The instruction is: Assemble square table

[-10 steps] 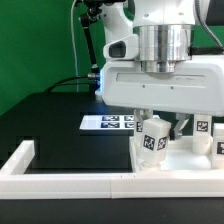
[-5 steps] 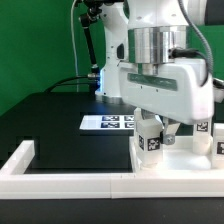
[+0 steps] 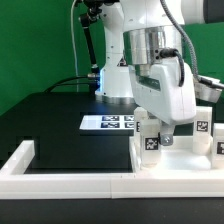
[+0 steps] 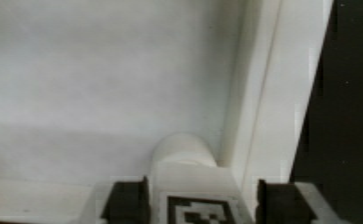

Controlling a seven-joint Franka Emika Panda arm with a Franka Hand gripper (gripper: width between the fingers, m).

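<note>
Green backdrop behind everything, and the black table (image 3: 55, 125) takes up most of the exterior view. One Panda arm reaches down at the exterior view's right, with its fingers (image 3: 152, 129) clamped on one white leg block (image 3: 151, 137), tag facing the camera. That leg stands upright on the white square slab (image 3: 180, 158), near the slab's left edge. I count at least two more tagged leg blocks on the far right of the slab, one (image 3: 201, 127) further back and one (image 3: 219, 146) cut off by the frame edge; can't tell if there are more behind the arm.

Wrist view shows the same grip: leg block (image 4: 192, 180) sitting between the two dark fingers (image 4: 125, 200), tag visible, white slab surface (image 4: 107, 80) beyond it.

One marker board (image 3: 108, 122) lies flat on the table just left of the slab. One long low white border wall (image 3: 75, 180) runs along the near edge, with a short return at the left.
</note>
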